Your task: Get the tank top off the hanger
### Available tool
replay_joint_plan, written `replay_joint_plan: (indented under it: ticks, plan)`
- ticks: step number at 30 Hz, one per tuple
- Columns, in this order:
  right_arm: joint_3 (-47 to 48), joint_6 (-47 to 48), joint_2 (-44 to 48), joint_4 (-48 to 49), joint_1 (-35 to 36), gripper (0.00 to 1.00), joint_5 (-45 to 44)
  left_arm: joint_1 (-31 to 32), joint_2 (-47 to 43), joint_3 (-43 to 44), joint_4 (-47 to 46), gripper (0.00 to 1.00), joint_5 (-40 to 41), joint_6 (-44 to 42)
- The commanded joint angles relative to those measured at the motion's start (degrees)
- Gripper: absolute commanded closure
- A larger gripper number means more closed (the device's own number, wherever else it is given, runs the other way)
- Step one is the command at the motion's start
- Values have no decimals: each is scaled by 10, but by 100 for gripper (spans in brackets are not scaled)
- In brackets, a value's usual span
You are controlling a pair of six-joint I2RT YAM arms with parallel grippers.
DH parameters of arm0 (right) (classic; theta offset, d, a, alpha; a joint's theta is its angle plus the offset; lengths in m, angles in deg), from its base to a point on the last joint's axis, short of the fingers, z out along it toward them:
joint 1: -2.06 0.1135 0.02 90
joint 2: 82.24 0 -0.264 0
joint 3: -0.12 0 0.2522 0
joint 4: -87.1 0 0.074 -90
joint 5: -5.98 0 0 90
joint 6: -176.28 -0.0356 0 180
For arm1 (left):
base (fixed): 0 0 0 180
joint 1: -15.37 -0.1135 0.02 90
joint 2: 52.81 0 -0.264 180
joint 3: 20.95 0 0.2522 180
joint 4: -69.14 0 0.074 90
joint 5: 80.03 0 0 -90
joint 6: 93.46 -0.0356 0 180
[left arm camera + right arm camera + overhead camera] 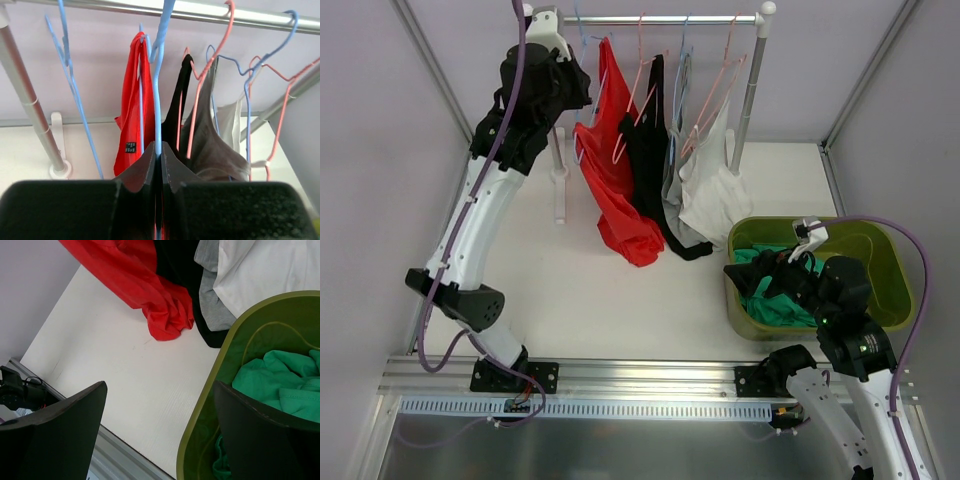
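A red tank top [615, 190] hangs on a blue hanger [159, 90] from the rail [660, 18]; its hem lies bunched on the white table. It also shows in the left wrist view [131, 125]. My left gripper [582, 98] is raised at the rail's left end, and in its wrist view [160, 150] it is shut on the blue hanger's wire. My right gripper [760, 275] is open and empty, straddling the left rim of the green bin [220, 370]; in its wrist view [160, 387] nothing lies between the fingers.
Black [650, 160], grey [672, 190] and white [715, 190] tops hang right of the red one on pink and blue hangers. The bin [880, 235] holds a green garment [280, 385]. The rack's post [750, 90] stands behind the bin. Walls close both sides.
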Motion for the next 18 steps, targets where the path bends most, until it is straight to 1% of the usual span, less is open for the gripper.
replay_joint_plan:
  ticks: [1, 6, 7, 8, 10, 11, 13, 14, 18]
  plan:
    - [15, 8, -2, 20, -2, 8, 18, 8, -62, -44, -41, 100, 2, 26]
    - [21, 7, 3, 24, -2, 7, 33, 31, -157, -155, -42, 100, -11, 39]
    - [22, 7, 1, 25, -2, 7, 36, 39, -174, -174, -44, 100, 8, 36]
    - [22, 6, -1, 29, -1, 7, 40, 56, -209, -211, -44, 100, 22, 32]
    - [23, 6, -6, 38, -1, 7, 51, 68, -247, -248, -45, 100, 45, 33]
    - [24, 3, -9, 42, -1, 7, 56, 74, -282, -279, -45, 100, 46, 28]
    - [23, -1, -18, 54, -2, 7, 72, 79, -320, -311, -45, 100, 44, 27]
    - [23, -5, -22, 61, -1, 7, 79, 81, -358, -340, -45, 100, 40, 25]
    - [24, -15, -45, 108, -1, 8, 133, 84, -458, -406, -45, 100, 28, 18]
